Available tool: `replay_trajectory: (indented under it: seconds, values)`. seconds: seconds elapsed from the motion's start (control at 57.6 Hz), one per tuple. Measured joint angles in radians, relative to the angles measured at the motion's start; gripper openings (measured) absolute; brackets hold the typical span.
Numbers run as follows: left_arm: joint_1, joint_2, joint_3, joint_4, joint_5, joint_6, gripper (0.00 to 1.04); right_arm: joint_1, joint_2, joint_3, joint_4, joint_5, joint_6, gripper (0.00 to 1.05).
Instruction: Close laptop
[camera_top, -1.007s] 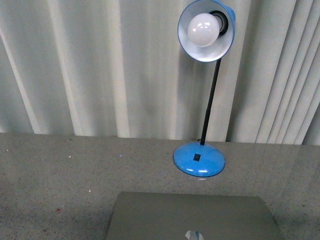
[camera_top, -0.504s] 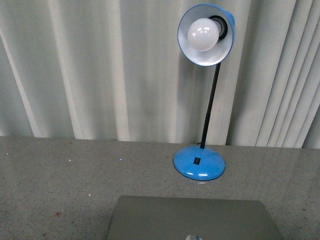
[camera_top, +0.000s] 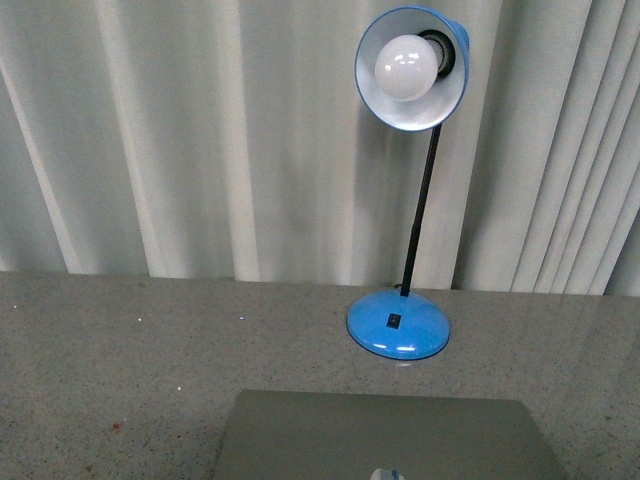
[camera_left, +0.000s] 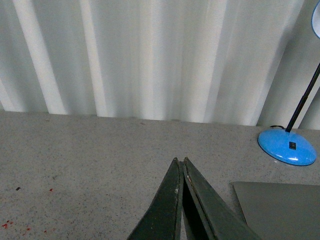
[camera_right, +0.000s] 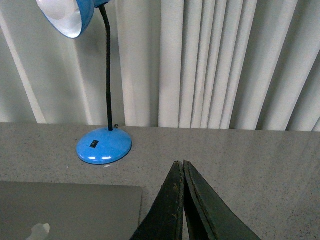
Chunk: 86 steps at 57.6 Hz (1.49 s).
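Bench (camera_top: 120, 360): grey speckled top, carrying everything.
Laptop (camera_top: 385, 435): lies at the near edge, lid down flat, apple logo up; closing looks done.
Lamp (camera_top: 400, 322): blue, just behind the laptop.
Left gripper (camera_left: 180, 172): clenched on nothing, beside the laptop.
Right gripper (camera_right: 179, 172): clenched, empty, off the lid.
Left over: seemingly nothing.

Soft, even light, slightly grainy pictures; glare glints on the blue lamp base (camera_top: 398, 324).
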Motion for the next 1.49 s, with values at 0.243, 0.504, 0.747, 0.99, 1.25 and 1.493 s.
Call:
replay_trajectory:
  seconds: [0.243,0.504,0.747,0.99,1.25,1.493]
  values:
    - [0.000,-0.119,0.000,-0.115,0.000,0.000,0.04,0.000,-0.116,0.000,-0.114,0.000,0.000,0.03]
    - [0.000,-0.203,0.000,-0.199,0.000,0.000,0.04,0.000,-0.194,0.000,-0.191,0.000,0.000,0.03]
    - [0.000,-0.338,0.000,-0.364,0.000,0.000,0.04,0.000,-0.380,0.000,-0.394,0.000,0.000,0.03]
    - [0.000,-0.421,0.000,-0.425,0.000,0.000,0.04,0.000,-0.396,0.000,-0.399,0.000,0.000,0.03]
    - [0.000,-0.423,0.000,-0.425,0.000,0.000,0.26,0.000,-0.396,0.000,-0.399,0.000,0.000,0.26]
    - [0.000,-0.423,0.000,-0.425,0.000,0.000,0.69,0.000,-0.396,0.000,-0.399,0.000,0.000,0.68]
